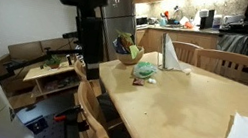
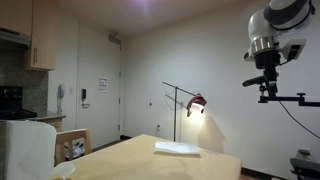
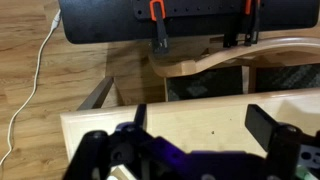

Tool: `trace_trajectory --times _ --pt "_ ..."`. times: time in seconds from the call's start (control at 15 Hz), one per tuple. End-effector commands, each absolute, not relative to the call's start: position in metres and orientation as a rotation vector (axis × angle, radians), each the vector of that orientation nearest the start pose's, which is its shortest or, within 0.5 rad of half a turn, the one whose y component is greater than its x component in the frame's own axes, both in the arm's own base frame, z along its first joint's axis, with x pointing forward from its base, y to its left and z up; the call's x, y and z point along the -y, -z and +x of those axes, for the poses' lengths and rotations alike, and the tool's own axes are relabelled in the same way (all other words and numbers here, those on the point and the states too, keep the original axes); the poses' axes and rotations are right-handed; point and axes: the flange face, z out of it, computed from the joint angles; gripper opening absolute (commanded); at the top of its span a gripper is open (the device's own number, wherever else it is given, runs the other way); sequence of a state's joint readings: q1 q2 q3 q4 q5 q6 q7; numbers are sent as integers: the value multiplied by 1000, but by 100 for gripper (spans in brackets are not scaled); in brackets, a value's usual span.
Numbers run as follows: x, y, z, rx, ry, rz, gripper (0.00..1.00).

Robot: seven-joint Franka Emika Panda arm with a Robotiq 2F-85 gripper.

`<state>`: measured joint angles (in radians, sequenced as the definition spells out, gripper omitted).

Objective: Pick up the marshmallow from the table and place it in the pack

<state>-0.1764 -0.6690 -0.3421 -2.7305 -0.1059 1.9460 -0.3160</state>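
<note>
1. Approach step: the gripper (image 3: pixel 200 125) hangs over the table (image 1: pixel 184 104) edge, above a chair (image 3: pixel 215 60), jaws spread wide and holding nothing.
2. The pack (image 1: pixel 144 71) lies on the table just beside the bowl (image 1: pixel 128 51).
3. I cannot make out the marshmallow.
4. Next, probably: travel toward the pack, find the marshmallow, descend and pinch gently.

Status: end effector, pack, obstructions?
End effector open, empty, over table edge. Pack on table beside bowl. Marshmallow not discernible. White paper near pack.
</note>
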Motion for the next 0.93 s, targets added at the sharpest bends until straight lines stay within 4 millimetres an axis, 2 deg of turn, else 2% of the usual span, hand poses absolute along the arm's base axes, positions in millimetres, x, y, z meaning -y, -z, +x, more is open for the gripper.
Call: trace_trajectory --times 0.0,0.47,0.6,0.87 --pt "159 -396 283 -107 -130 -2979 100" --pt "157 -399 285 -90 -136 -3003 100" --pt "148 -405 290 -68 -145 -3053 100" --pt "118 -425 300 186 -123 -3186 100"
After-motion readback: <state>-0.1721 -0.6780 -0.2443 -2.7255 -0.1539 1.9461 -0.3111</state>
